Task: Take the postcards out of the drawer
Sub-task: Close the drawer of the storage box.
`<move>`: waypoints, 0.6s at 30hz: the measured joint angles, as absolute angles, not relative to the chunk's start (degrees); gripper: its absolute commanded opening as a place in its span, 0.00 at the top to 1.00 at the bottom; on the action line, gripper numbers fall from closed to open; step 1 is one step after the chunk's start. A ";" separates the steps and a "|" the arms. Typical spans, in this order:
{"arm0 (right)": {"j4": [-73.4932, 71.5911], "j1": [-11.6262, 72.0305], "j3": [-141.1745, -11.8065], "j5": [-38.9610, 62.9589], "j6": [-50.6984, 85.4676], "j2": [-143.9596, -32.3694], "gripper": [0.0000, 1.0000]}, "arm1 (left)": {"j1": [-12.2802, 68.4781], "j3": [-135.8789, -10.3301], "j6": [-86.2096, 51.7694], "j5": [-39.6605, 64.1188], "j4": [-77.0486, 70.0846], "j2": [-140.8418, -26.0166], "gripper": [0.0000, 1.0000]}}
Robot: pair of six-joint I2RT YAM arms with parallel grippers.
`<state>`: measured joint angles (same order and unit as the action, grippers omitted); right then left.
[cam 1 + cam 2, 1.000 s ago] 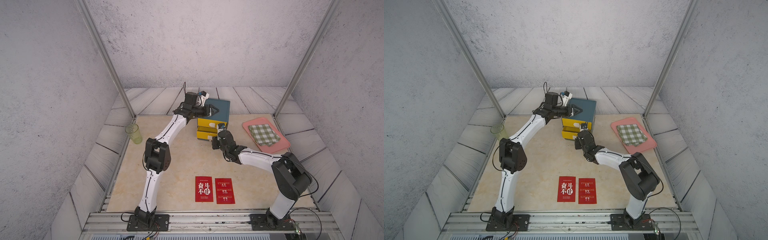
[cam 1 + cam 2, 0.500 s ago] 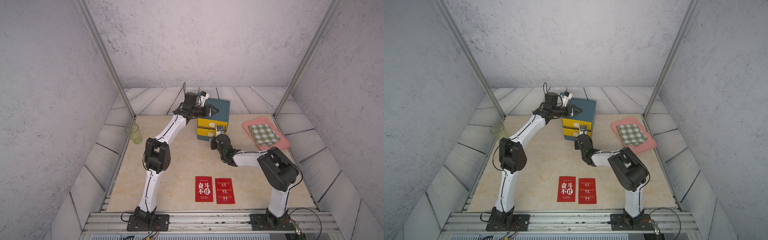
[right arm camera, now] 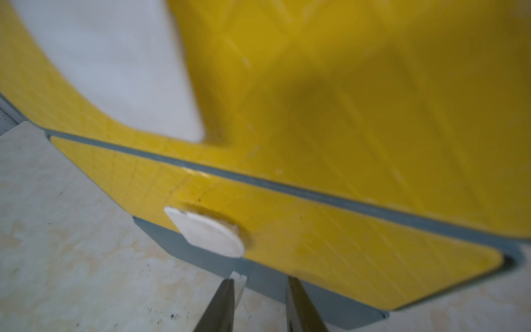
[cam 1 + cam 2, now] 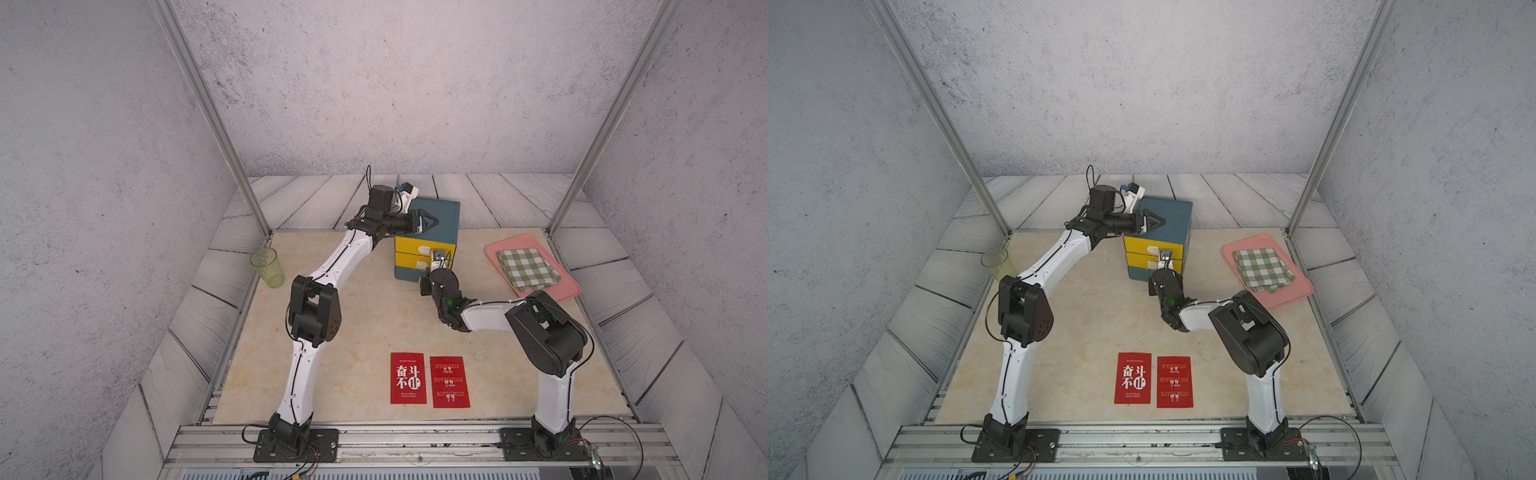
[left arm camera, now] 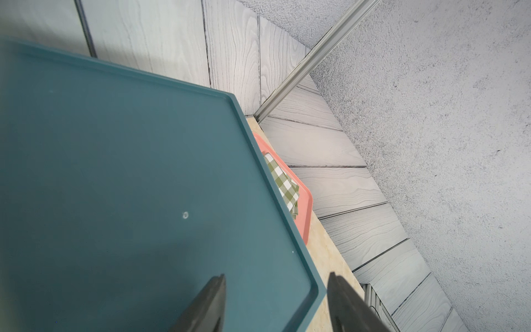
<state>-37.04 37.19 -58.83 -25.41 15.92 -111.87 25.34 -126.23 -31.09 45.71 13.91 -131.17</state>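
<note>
Two red postcards (image 4: 408,378) (image 4: 451,381) with white lettering lie side by side near the table's front edge, seen in both top views (image 4: 1132,378). A teal cabinet (image 4: 442,214) at the back holds two yellow drawers, upper (image 4: 415,244) and lower drawer (image 4: 411,262), both pushed in. My left gripper (image 5: 275,277) is open, lying over the cabinet's top with its fingers astride a corner. My right gripper (image 3: 260,280) is low in front of the lower drawer, just below its white handle (image 3: 205,231). Its fingers stand a little apart with nothing between them.
A pink tray (image 4: 561,291) with a folded green-checked cloth (image 4: 527,268) sits right of the cabinet. A green cup (image 4: 267,266) stands at the table's left edge. Metal posts rise at both back corners.
My right gripper has moved in towards the cabinet front and narrowed, with its elbow folding back. The lower drawer, slightly out a second ago, now sits flush. The left arm has stayed put.
</note>
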 measured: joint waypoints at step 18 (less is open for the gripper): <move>-19.92 37.32 -50.78 -17.85 21.26 -88.27 0.51 | 25.34 -120.31 -38.04 41.21 10.90 -125.12 0.31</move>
<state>-19.92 37.32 -50.78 -17.85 21.26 -88.27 25.34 -120.31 -38.04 41.21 10.90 -125.12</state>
